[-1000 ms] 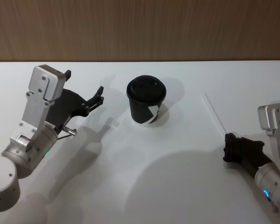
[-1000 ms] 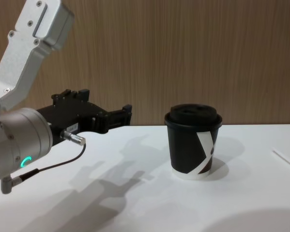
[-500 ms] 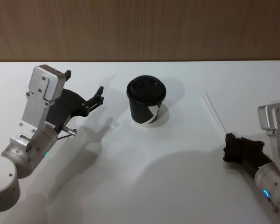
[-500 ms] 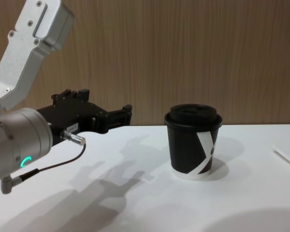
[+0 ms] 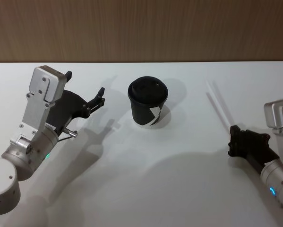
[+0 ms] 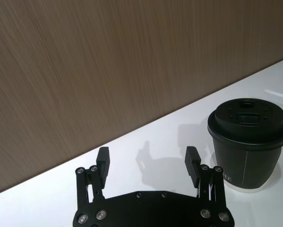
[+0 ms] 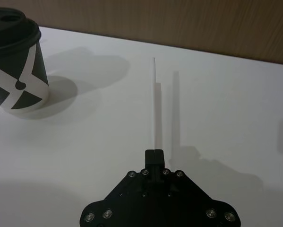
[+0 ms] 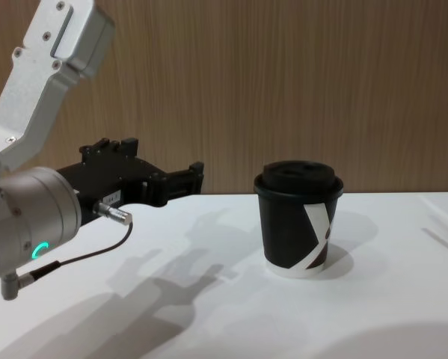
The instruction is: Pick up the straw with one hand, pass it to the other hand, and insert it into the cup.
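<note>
Right end effector [image 7: 154, 152] nearest us, jaws closed to a narrow pinch on the straw [image 7: 155, 109]. The hold looks to be at the very end, though we cannot be sure.

Risk: so short a hold could let the straw pivot or slip at handover.

The straw runs straight out ahead of the fingertips, shadow offset, so likely clear of the tabletop [image 7: 235, 94].

Farther off, left end effector [image 5: 84, 84] hovers spread wide beside the cup [image 5: 148, 101].

Bright, soft light from the left; cup [image 5: 148, 101] and straw [image 7: 155, 104] cast blurred shadows rightward on the white table [image 5: 146, 189].
</note>
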